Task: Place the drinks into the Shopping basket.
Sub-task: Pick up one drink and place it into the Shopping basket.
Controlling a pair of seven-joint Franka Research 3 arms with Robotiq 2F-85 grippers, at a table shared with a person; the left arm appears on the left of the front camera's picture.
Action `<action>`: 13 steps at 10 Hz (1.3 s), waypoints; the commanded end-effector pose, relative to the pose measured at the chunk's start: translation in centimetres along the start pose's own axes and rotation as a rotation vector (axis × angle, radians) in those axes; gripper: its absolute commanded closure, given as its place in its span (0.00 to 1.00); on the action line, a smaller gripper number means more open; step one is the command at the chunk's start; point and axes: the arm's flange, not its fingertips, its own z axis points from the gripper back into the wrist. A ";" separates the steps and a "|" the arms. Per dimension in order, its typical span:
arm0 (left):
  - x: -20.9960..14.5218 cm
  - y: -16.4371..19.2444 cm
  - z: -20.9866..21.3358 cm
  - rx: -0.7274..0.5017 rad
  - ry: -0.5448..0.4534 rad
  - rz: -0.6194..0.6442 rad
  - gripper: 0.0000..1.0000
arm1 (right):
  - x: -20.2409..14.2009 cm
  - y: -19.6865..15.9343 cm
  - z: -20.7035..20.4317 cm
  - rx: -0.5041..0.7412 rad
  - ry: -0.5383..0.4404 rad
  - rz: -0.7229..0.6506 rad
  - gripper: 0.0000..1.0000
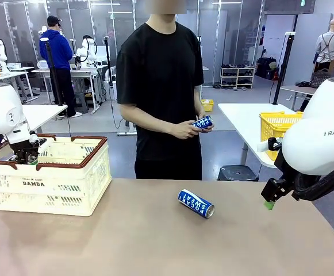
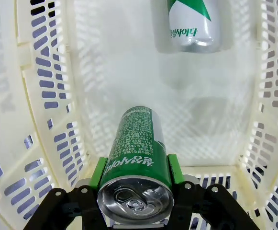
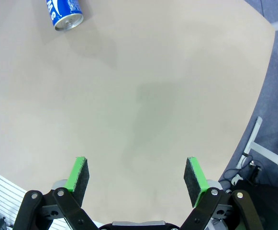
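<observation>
My left gripper is shut on a green can, held inside the cream-white Shopping basket above its floor. In the front view that gripper hangs low inside the basket's left end. A second green and white can lies on the basket floor farther in. One blue can lies on its side in the middle of the table, also seen as the blue can at the top left of the right wrist view. The person's hands hold another blue can. My right gripper is open over bare table at the right.
The person in a black shirt stands at the far edge behind the table middle. A yellow mesh basket sits on another table at the back right. The tan table has free room in front and between the basket and the lying can.
</observation>
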 end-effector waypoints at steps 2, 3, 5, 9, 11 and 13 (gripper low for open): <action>0.0 0.2 -0.2 -0.052 0.008 -0.060 0.42 | -0.2 -0.1 -0.1 -0.003 0.002 0.004 0.00; 0.0 0.2 -0.1 -0.055 0.006 -0.070 0.42 | -0.2 -0.1 -0.1 -0.003 0.002 0.004 0.00; 0.2 0.2 0.2 -0.067 -0.013 -0.056 0.25 | -0.2 -0.1 -0.1 -0.003 0.002 0.004 0.00; 0.0 0.2 1.2 -0.061 -0.029 -0.054 0.00 | -0.2 -0.1 -0.1 -0.003 0.002 0.004 0.00; 0.0 0.1 2.1 -0.051 -0.008 -0.040 0.00 | -0.2 -0.1 -0.1 -0.003 0.002 0.004 0.00; 0.3 0.1 1.0 -0.056 -0.003 -0.037 0.00 | -0.2 -0.1 -0.1 -0.003 0.002 0.004 0.00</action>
